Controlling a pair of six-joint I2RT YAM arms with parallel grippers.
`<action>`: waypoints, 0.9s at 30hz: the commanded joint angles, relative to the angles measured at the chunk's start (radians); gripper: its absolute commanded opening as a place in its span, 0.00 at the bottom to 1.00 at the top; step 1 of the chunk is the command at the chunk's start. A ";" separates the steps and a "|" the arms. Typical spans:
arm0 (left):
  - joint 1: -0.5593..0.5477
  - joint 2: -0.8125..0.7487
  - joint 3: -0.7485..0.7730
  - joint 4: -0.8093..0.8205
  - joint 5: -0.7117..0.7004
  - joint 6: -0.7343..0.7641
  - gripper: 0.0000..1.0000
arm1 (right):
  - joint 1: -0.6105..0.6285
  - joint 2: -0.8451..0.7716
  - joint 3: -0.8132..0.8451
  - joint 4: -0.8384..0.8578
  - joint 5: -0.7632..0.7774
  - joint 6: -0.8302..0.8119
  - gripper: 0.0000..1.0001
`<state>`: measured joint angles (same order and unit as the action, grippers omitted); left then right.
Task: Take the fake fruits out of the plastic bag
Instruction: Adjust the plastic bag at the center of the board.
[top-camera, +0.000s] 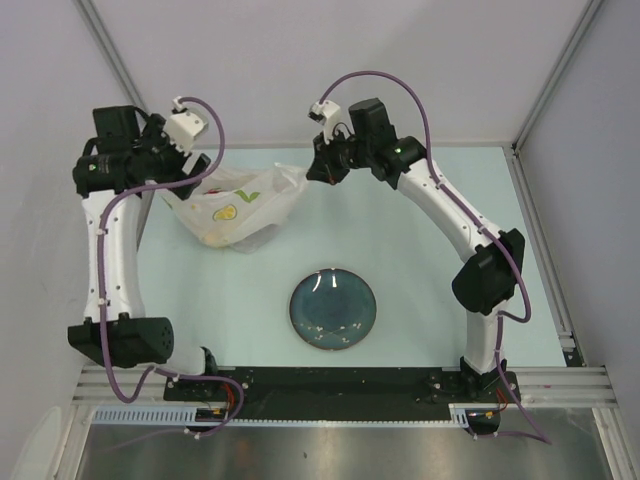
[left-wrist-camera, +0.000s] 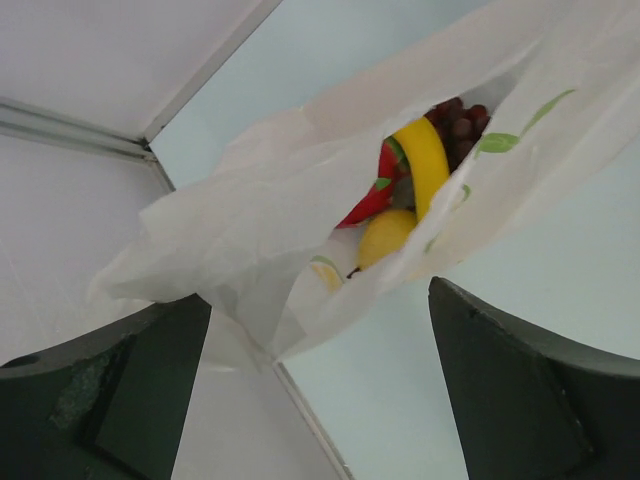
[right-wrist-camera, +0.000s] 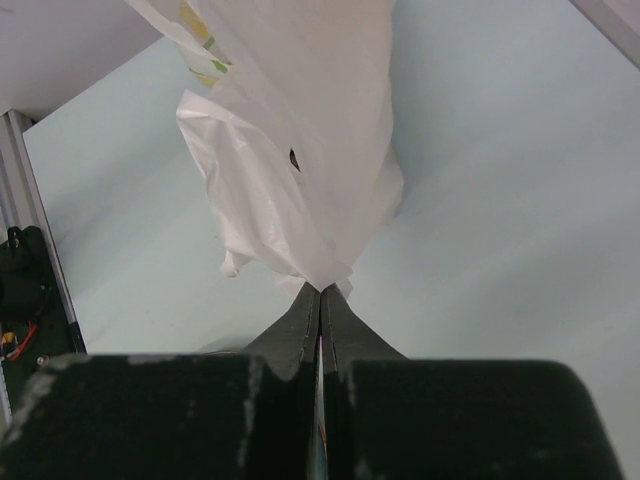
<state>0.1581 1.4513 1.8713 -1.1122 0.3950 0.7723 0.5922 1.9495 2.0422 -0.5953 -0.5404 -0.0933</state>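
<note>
Your right gripper (right-wrist-camera: 321, 292) pinches a crumpled corner of the thin, crinkly plastic bag (right-wrist-camera: 300, 150) — fingers pressed together. Your left gripper (left-wrist-camera: 318, 300) gapes wide; just beyond its fingers the bag's mouth shows smooth fruits (curved banana (left-wrist-camera: 425, 160), knobbly grape bunch (left-wrist-camera: 460, 120), red dragon fruit (left-wrist-camera: 372, 198), round yellow fruit (left-wrist-camera: 385, 235)).

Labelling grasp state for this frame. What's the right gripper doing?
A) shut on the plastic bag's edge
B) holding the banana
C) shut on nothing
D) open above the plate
A: in the right wrist view, the right gripper has its fingers pressed together, with a fold of the plastic bag pinched at their tips.
</note>
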 joint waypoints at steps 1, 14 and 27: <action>-0.057 -0.006 -0.073 0.244 -0.192 0.033 0.93 | 0.009 -0.064 -0.002 0.023 0.007 -0.011 0.00; -0.065 0.003 -0.084 0.387 -0.282 0.019 0.47 | 0.009 -0.083 -0.045 0.031 0.063 -0.026 0.00; -0.411 0.127 0.000 0.214 0.093 -0.142 0.00 | -0.204 0.014 0.056 0.068 0.204 0.081 0.00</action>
<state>-0.1562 1.5257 1.8332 -0.9348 0.3290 0.7555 0.4568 1.9305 2.0125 -0.5903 -0.4232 -0.0395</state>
